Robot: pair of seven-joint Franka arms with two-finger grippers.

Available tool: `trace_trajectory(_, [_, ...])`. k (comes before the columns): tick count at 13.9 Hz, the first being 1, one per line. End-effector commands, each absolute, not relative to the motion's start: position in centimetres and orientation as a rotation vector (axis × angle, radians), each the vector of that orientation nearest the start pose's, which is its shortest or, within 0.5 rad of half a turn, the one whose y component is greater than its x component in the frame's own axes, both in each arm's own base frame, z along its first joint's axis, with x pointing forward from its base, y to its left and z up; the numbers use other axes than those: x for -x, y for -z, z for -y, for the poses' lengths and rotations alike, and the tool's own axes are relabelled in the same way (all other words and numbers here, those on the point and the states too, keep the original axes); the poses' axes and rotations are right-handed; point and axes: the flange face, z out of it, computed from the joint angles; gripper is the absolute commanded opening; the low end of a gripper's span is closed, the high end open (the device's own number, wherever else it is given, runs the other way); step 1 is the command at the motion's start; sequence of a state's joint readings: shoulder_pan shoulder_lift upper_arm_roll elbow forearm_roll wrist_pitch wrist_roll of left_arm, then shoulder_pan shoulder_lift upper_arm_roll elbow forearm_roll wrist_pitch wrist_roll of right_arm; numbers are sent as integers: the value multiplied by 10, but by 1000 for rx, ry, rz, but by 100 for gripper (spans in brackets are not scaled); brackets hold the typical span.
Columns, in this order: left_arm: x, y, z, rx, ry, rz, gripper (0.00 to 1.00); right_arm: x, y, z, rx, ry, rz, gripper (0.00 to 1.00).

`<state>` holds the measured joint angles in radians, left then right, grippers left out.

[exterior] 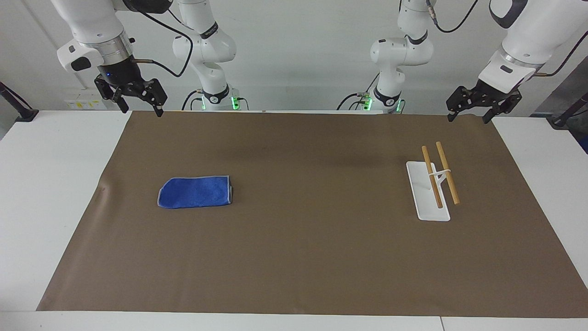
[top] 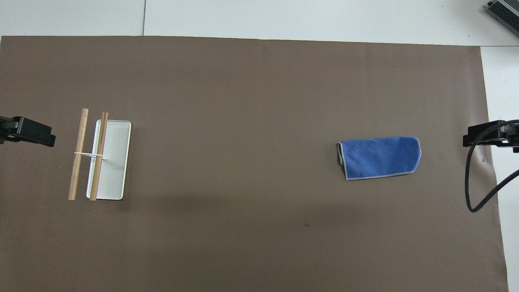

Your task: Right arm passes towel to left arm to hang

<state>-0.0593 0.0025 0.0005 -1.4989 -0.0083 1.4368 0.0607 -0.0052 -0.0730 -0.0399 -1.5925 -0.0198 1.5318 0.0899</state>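
Observation:
The blue towel lies folded flat on the brown mat toward the right arm's end of the table; it also shows in the overhead view. My right gripper hangs open and empty in the air over the mat's edge at the right arm's end, well apart from the towel; its tip shows in the overhead view. My left gripper hangs open and empty over the middle of the mat's edge at the left arm's end, above the rack's end of the table; it also shows in the overhead view.
A white rack with two wooden rods stands on the brown mat toward the left arm's end, also in the overhead view. A black cable hangs from the right arm.

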Motion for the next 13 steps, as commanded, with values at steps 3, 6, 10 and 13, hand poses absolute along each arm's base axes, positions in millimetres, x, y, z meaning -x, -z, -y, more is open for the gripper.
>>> trace_trajectory(3, [-534, -646, 29, 3126, -115, -191, 100, -521, -652, 23, 3129, 9, -238, 100])
trace_trajectory(6, [-534, -646, 29, 3126, -115, -191, 100, -518, -657, 23, 3129, 24, -228, 100])
trace_trajectory(10, [-534, -646, 29, 3126, -115, -191, 100, -517, -659, 22, 3144, 34, -206, 100])
trace_trajectory(13, [-534, -646, 29, 3126, -115, -191, 100, -517, -659, 13, 3151, 33, -202, 100])
